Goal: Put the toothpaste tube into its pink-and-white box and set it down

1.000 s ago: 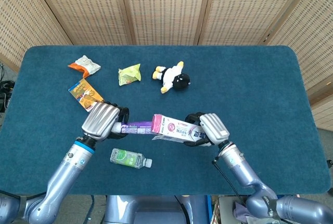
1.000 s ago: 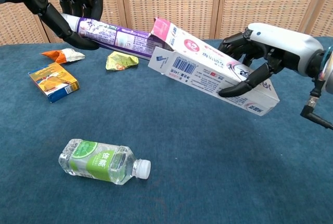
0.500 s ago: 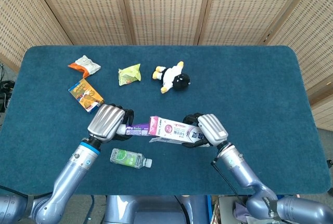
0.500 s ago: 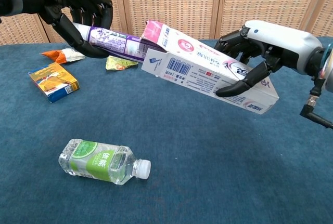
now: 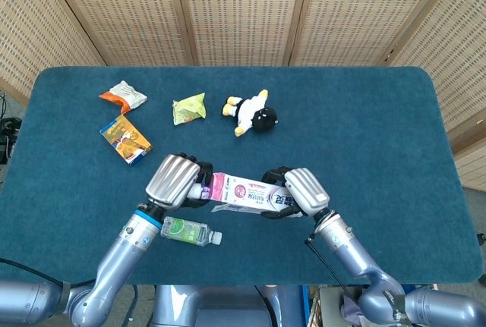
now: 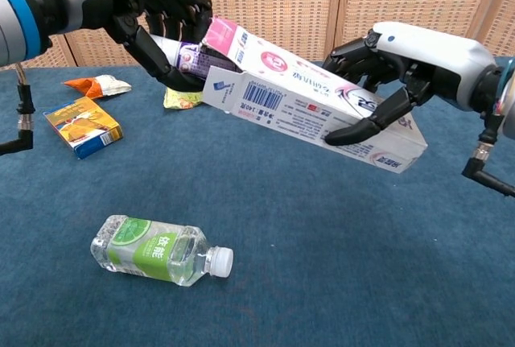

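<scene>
A: Fig. key, L to R. What sits at the far left of the table (image 5: 395, 114)?

B: Orange-and-white snack packet (image 5: 123, 95), w/ a blue-and-orange carton (image 5: 124, 139) just in front of it; both lie flat on the blue cloth, well apart from the hands.

A: Next?

B: Left hand (image 5: 174, 180), fingers (image 6: 173, 9) curled round the cap end of the toothpaste tube (image 6: 187, 59). Only a short purple-and-white stretch of tube shows betw. the hand and the box mouth; the rest is inside, approx. most of its length, though the box hides how far it reaches.

A: Below that hand?

B: Clear water bottle (image 6: 162, 250), green label, white cap, lying on its side near the table's front edge.

A: And the box itself?

B: Pink-and-white box (image 6: 314, 99), held off the table, tilted: open end w/ pink flap up at the left, closed end lower at the right. Barcode side faces the chest cam.

A: Behind it?

B: Green crumpled packet (image 5: 189, 108) and a black-and-white plush toy (image 5: 254, 114), both resting mid-table, apart from each other.

A: Right side?

B: Right hand (image 5: 295, 191) clamped on the box's right half, fingers over the top face and the thumb (image 6: 360, 126) pressed against the near side.
</scene>
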You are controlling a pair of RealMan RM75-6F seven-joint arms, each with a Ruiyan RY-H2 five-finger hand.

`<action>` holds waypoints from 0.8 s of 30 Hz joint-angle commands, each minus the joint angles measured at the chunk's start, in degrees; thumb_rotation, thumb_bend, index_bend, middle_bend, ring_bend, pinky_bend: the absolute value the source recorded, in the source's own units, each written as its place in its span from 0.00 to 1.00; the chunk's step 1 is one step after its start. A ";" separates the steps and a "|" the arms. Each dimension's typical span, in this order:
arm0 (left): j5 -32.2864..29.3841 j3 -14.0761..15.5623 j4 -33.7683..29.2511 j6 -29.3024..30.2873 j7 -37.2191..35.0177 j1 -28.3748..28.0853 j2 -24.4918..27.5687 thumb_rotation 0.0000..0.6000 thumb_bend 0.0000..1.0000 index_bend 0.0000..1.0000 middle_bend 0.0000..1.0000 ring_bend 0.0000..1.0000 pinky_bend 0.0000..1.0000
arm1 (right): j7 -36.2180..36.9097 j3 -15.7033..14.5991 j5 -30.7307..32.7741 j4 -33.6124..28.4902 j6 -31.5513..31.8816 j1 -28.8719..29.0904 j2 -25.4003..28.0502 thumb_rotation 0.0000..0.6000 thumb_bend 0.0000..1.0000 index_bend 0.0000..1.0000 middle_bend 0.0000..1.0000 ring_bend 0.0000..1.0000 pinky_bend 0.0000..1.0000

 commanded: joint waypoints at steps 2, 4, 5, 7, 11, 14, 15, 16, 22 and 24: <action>1.04 0.52 1.14 0.62 1.05 -0.53 -1.94 1.00 0.24 0.77 0.66 0.55 0.51 | 0.75 0.28 0.16 -0.59 0.06 0.02 0.19 1.00 0.04 0.67 0.57 0.44 0.51; 1.63 0.78 1.54 0.84 1.49 -0.64 -2.59 1.00 0.24 0.77 0.63 0.53 0.50 | 0.96 0.32 0.07 -0.72 0.13 0.03 0.23 1.00 0.04 0.67 0.57 0.44 0.51; 1.96 1.00 1.80 0.94 1.88 -0.71 -2.91 1.00 0.24 0.77 0.59 0.50 0.49 | 1.08 0.36 0.05 -0.76 0.20 0.02 0.24 1.00 0.04 0.67 0.57 0.44 0.51; 2.77 1.46 2.30 1.17 2.88 -0.85 -3.33 1.00 0.24 0.76 0.52 0.44 0.44 | 1.59 0.52 0.18 -0.95 0.31 -0.02 0.25 1.00 0.04 0.67 0.57 0.44 0.51; 4.58 2.40 3.22 1.46 4.90 -1.05 -3.63 1.00 0.24 0.57 0.29 0.22 0.26 | 3.19 0.93 0.54 -1.61 0.37 -0.15 0.56 1.00 0.04 0.67 0.57 0.44 0.51; 5.78 3.14 3.78 1.41 6.54 -1.19 -3.34 1.00 0.24 0.40 0.14 0.08 0.12 | 4.02 1.20 0.89 -1.79 0.37 -0.23 0.82 1.00 0.04 0.67 0.57 0.44 0.51; 5.99 3.31 3.89 1.36 6.91 -1.21 -3.25 1.00 0.24 0.35 0.10 0.05 0.08 | 4.26 1.25 0.98 -1.83 0.37 -0.26 0.87 1.00 0.04 0.67 0.58 0.44 0.51; 6.25 3.53 4.02 1.27 7.43 -1.25 -3.07 1.00 0.24 0.32 0.07 0.03 0.05 | 4.72 1.34 1.15 -1.92 0.39 -0.34 0.94 1.00 0.04 0.67 0.58 0.44 0.51; 7.61 4.17 4.70 1.16 8.18 -0.95 -2.61 1.00 0.24 0.21 0.00 0.00 0.00 | 7.97 1.97 2.41 -2.36 0.60 -0.96 1.09 1.00 0.04 0.67 0.58 0.44 0.51; 8.04 4.31 4.89 1.13 8.17 -0.80 -2.46 1.00 0.24 0.21 0.00 0.00 0.00 | 9.36 2.25 3.00 -2.56 0.69 -1.25 1.11 1.00 0.04 0.67 0.58 0.44 0.51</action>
